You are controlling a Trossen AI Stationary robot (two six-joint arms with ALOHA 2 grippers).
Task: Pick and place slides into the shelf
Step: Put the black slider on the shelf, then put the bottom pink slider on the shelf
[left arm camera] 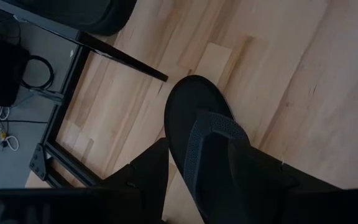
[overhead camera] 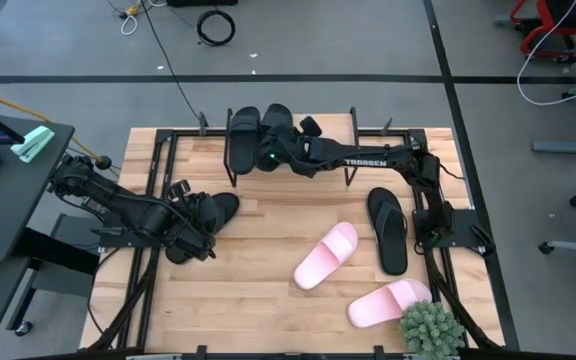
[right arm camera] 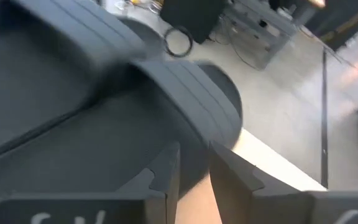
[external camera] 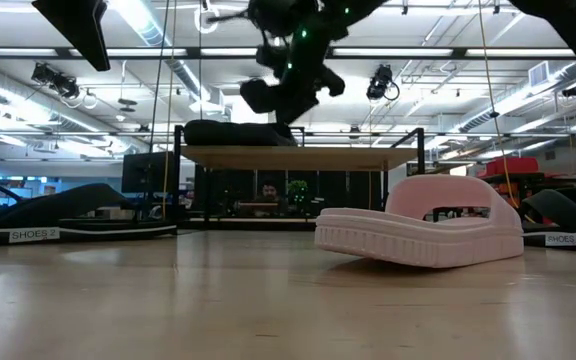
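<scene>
Right claw [overhead camera: 268, 150] hovers over the shelf [overhead camera: 368, 135] at the surface's [overhead camera: 268, 260] far edge, fingers nearly closed, empty. Left claw [overhead camera: 200, 228] hovers open over a black slide [overhead camera: 213, 212]. Office room blurs behind.

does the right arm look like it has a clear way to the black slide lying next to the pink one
Probably yes, once free. The black slide lies uncovered beside the right arm's base, nothing stacked on it. But the right gripper is stretched over the shelf now.
</scene>
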